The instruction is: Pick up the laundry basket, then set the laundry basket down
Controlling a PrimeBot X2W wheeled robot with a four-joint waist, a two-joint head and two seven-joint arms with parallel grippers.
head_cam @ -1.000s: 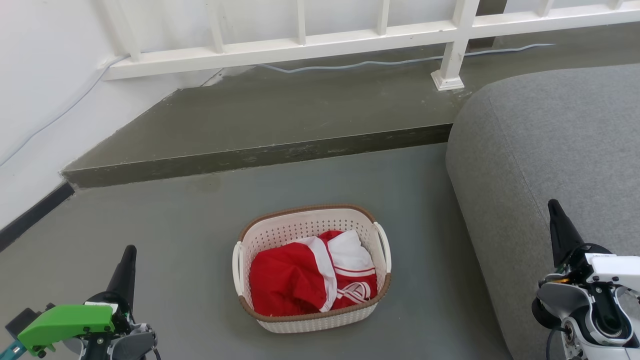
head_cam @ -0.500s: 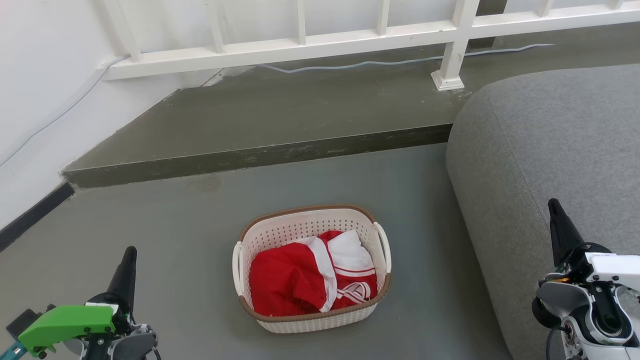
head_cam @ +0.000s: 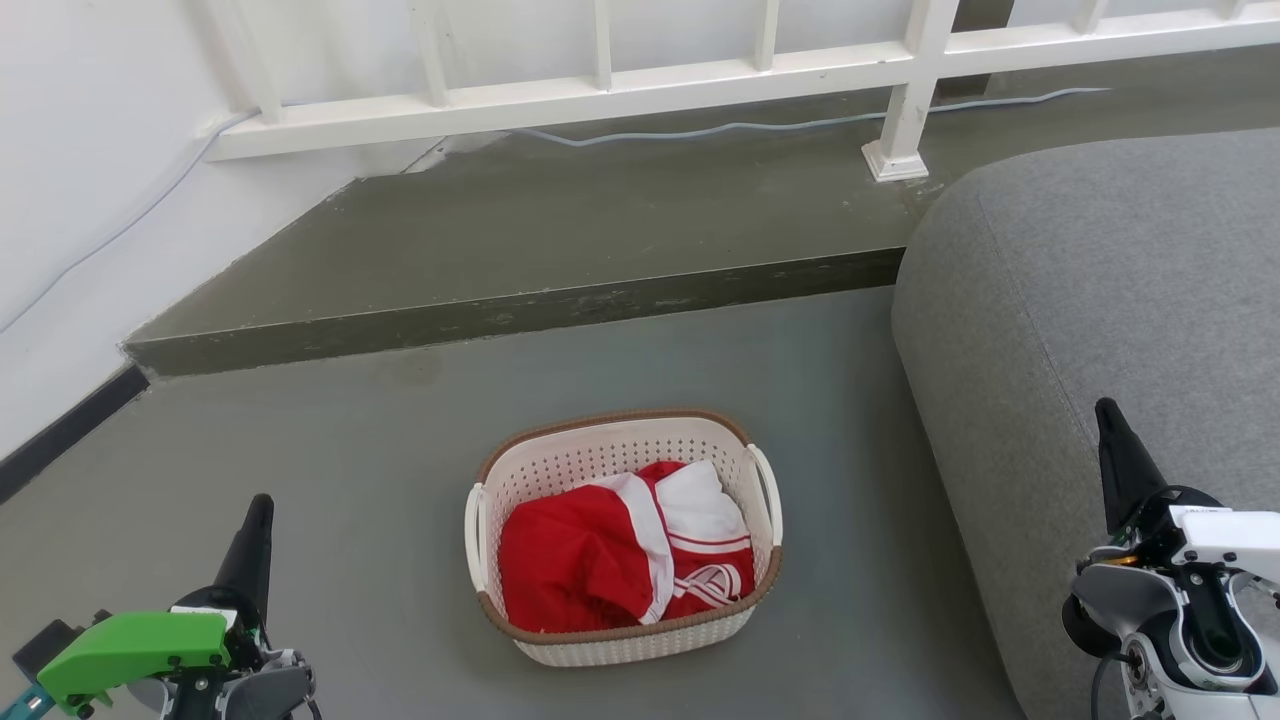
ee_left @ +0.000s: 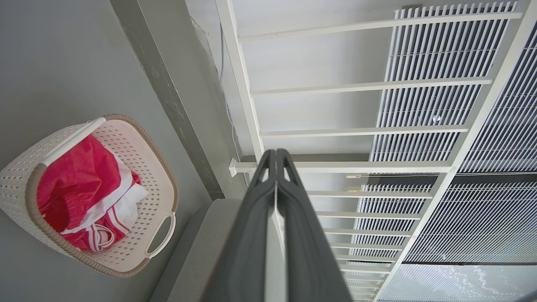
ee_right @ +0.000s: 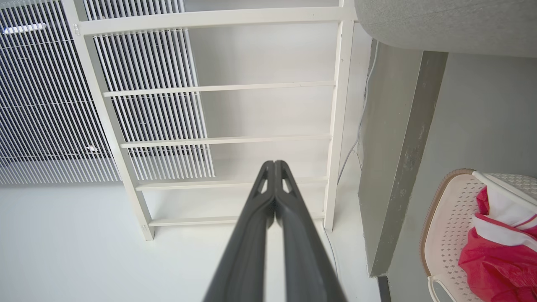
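The laundry basket [head_cam: 560, 470], cream-white and perforated with a brown woven-look rim, rests on the grey floor at the lower middle of the head view. Red-and-white clothing [head_cam: 620, 555] lies inside it. It has a white handle on each short side. My left gripper [head_cam: 262, 505] hovers low at the left, well clear of the basket, fingers pressed together. My right gripper [head_cam: 1105, 410] is at the lower right in front of the grey sofa, also shut and holding nothing. The basket [ee_left: 147, 193] shows at the left of the left wrist view behind the shut left gripper [ee_left: 276, 153]. The right wrist view has the basket [ee_right: 447, 226] at its right edge and the right gripper [ee_right: 275, 163].
A grey sofa [head_cam: 1100, 280] bulks along the right, close to the basket. A raised concrete step [head_cam: 520, 310] crosses the floor behind the basket. Beyond it run a white railing [head_cam: 620, 85] and a thin cable [head_cam: 720, 127]. A white wall stands at the left.
My left gripper has stayed in place in the head view. The basket and the right gripper have stayed put.
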